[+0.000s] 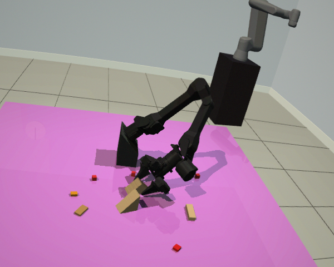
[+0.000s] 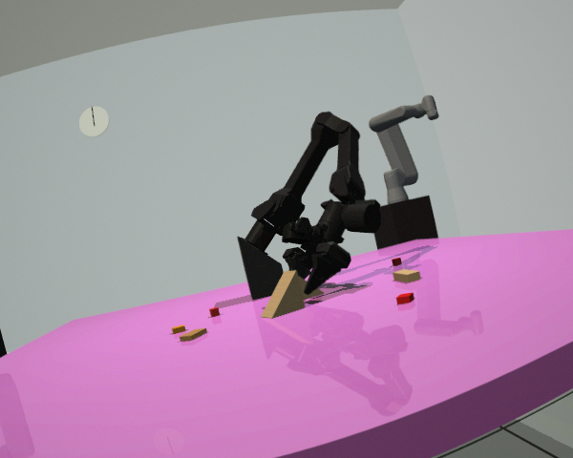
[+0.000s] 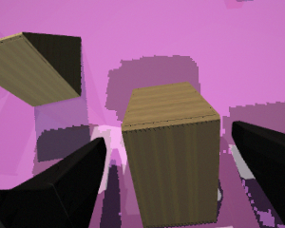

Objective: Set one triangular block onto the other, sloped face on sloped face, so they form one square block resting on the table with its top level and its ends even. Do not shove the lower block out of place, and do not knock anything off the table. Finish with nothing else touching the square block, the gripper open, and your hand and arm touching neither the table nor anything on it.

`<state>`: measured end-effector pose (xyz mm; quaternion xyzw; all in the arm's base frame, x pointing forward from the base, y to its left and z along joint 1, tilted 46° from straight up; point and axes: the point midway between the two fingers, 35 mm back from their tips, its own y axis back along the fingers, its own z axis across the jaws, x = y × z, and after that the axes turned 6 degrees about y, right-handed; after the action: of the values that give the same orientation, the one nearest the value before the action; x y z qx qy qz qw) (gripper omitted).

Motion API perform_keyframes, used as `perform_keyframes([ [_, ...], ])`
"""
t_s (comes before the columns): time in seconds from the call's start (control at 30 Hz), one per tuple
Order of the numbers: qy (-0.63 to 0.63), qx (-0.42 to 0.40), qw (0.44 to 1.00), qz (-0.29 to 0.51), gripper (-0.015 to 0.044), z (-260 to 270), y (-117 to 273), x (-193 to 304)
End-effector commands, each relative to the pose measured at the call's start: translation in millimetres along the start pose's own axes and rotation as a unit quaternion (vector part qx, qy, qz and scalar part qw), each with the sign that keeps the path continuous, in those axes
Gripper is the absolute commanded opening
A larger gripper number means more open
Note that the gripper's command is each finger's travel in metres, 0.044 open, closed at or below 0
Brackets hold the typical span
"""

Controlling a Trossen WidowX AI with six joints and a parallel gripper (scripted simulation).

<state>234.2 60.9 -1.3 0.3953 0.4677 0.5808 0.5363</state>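
Observation:
The front triangular block (image 1: pixel 128 202) (image 2: pixel 283 297) (image 3: pixel 35 71) stands on the pink table (image 1: pixel 40 235) (image 2: pixel 178 389), its sloped face toward the lower left in the top view. The other triangular block (image 1: pixel 134 185) (image 3: pixel 173 166) stands just behind it, apart from it in the wrist view; in the exterior view it is mostly hidden. My gripper (image 1: pixel 138 186) (image 3: pixel 167 136) is open, low over the table, its fingers on either side of the rear block. The wrist view shows a gap between each finger and that block. Whether the fingertips touch the table cannot be told.
A tan bar (image 1: pixel 190 211) (image 2: pixel 406 276) lies to the right. A flat tan piece (image 1: pixel 80 210) (image 2: pixel 193 335) and an orange piece (image 1: pixel 73 193) (image 2: pixel 178 329) lie to the left. Several small red blocks lie around, one red block (image 1: pixel 133 173) close behind the rear triangular block.

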Motion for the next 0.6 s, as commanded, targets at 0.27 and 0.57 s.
perform_keyframes([
  [0.27, 0.000, 0.000, 1.000, 0.000, 0.0157, 0.2, 0.2, 0.0],
  [0.57, 0.000, 0.000, 1.000, 0.000, 0.0000, 1.2, 4.2, -4.7],
])
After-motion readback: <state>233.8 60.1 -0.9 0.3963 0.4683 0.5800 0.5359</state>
